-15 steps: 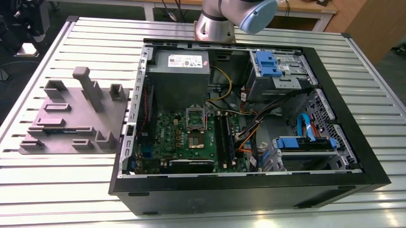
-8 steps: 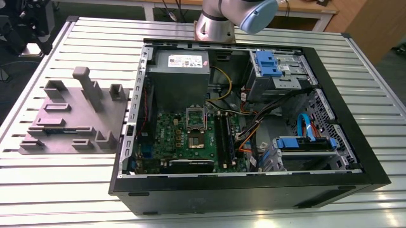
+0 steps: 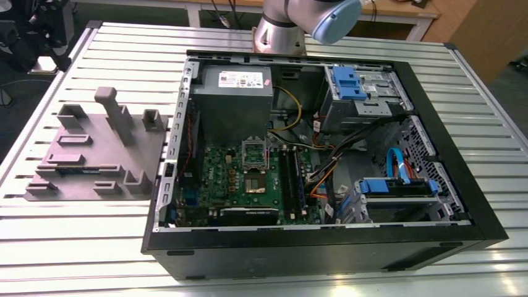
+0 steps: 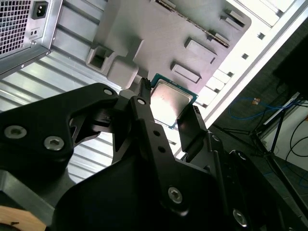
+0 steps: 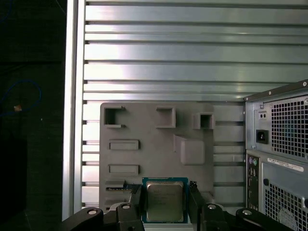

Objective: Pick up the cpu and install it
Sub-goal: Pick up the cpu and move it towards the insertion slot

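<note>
End effector (image 5: 166,194) clamped on the cpu (image 5: 165,206), held over grey fixture tray (image 5: 144,126), beside computer case (image 5: 281,144)

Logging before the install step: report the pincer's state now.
The pincer is closed on the cpu, gripping it by two opposite edges.

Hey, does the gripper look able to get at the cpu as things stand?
Probably yes: in the first wrist view the cpu sits between the gripper's fingers, one against each of two opposite edges, with nothing in between.
</note>
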